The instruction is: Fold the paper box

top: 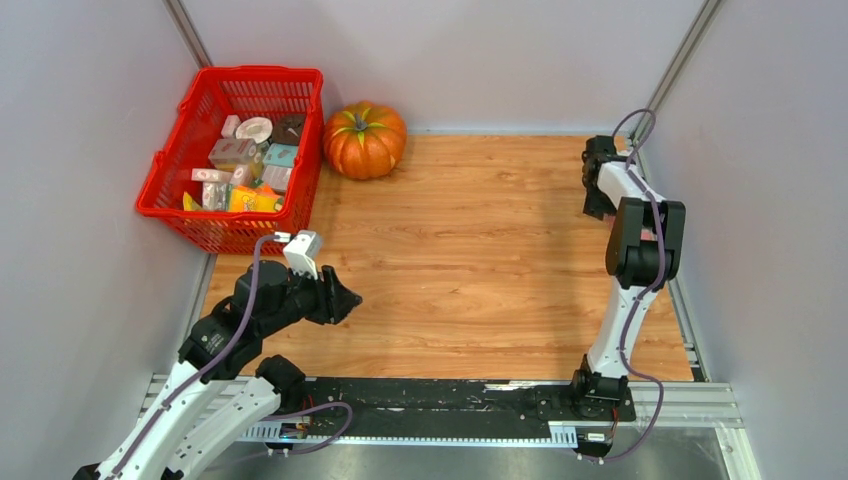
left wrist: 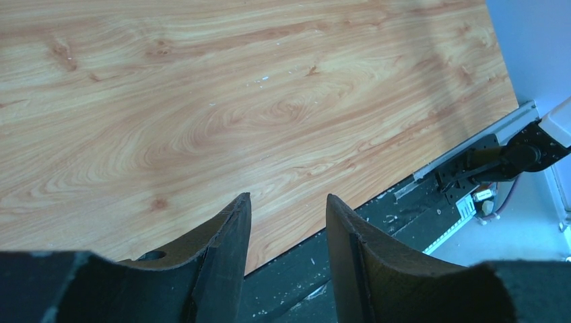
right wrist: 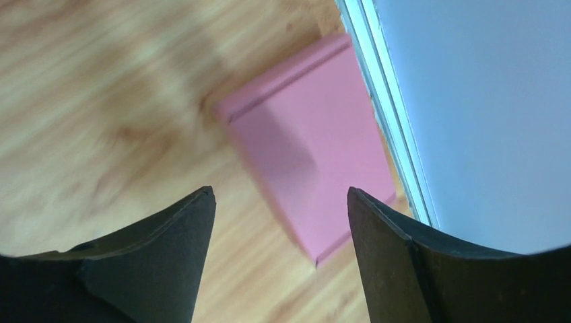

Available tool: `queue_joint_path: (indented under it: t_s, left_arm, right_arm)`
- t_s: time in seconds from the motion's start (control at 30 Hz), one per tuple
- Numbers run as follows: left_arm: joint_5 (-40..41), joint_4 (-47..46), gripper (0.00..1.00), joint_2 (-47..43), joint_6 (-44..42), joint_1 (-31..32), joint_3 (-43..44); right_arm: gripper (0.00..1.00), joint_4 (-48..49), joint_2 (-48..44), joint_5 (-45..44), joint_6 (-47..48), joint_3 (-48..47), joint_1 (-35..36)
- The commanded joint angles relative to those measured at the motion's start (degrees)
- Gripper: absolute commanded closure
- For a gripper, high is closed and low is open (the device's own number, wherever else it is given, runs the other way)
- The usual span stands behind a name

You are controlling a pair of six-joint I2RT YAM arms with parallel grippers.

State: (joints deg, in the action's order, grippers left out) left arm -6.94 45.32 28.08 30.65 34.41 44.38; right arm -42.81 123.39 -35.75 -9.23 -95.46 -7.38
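Observation:
The paper box (right wrist: 310, 155) is a small pink folded card box. It lies on the wooden table against the rail of the right wall, seen blurred in the right wrist view. My right gripper (right wrist: 281, 192) is open and empty above it, with the box's near corner showing between the fingertips. In the top view the right gripper (top: 596, 205) is at the far right of the table and the arm hides the box. My left gripper (top: 348, 297) is open and empty over the near left of the table; in its wrist view (left wrist: 288, 198) bare wood and the black base rail show.
A red basket (top: 170, 165) of small packaged goods stands at the back left. An orange pumpkin (top: 364, 139) sits beside it. Grey walls close the table on the left, back and right. The black base rail (top: 450, 400) runs along the near edge.

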Motion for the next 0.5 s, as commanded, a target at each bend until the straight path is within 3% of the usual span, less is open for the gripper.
queue_joint_path:
  t_s: [0.0, 0.13, 0.23, 0.47]
  left_arm:
    - [0.3, -2.5, 0.46, 0.9, 0.6, 0.1, 1.3]
    - [0.9, -2.8, 0.45, 2.2, 0.2, 0.0, 1.9]
    - [1.1, -2.5, 0.45, 3.6, -0.4, 0.1, 3.3]
    - [4.8, 0.7, 0.44, 4.7, -3.6, 0.1, 9.8]
  right_arm:
    - [0.19, -0.8, -14.5, 0.0, -2.7, 5.6, 6.4]
    - [0.16, 1.1, -25.3, 12.9, -4.5, 12.1, 15.8]
    - [0.14, 2.3, -34.5, 17.5, -3.7, 15.9, 22.6]
    - [0.04, 4.7, -61.8, 26.2, -3.0, 21.0, 26.1]
